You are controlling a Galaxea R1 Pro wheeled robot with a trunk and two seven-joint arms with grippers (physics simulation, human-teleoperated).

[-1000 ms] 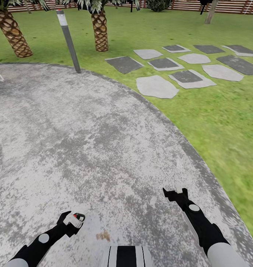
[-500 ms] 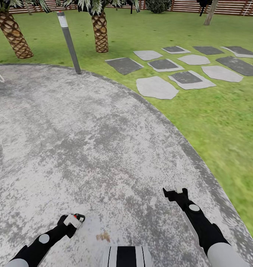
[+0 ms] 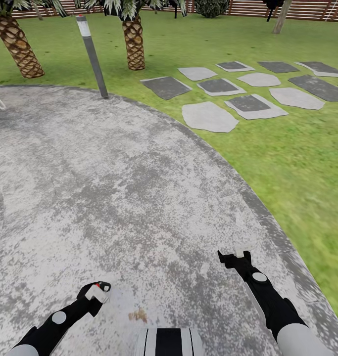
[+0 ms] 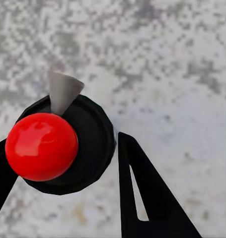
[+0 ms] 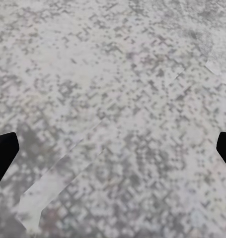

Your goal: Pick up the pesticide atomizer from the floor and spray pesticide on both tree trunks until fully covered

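The pesticide atomizer [image 3: 98, 292] is a small white bottle with a black cap [image 4: 90, 141], a red button [image 4: 41, 146] and a grey nozzle [image 4: 61, 89]. My left gripper [image 3: 95, 292] is shut on it, low over the grey concrete patio [image 3: 114, 188] near my base. In the left wrist view the black fingers [image 4: 142, 193] flank the cap. My right gripper [image 3: 234, 254] stands open over bare concrete, its fingertips [image 5: 3, 151] far apart with nothing between them. A pale tree trunk [image 3: 281, 17] rises far off by the wooden fence [image 3: 307, 9], across the lawn [image 3: 287, 148].
Two palm trunks [image 3: 133, 42] [image 3: 18, 47] and a grey lamp post [image 3: 92, 54] stand along the patio's far edge. Grey stepping stones [image 3: 209, 116] lie on the grass to the right. The patio edge curves down the right side.
My left gripper has shifted slightly toward the left with the atomizer. The view tilted up a little early on. The right arm has not moved.
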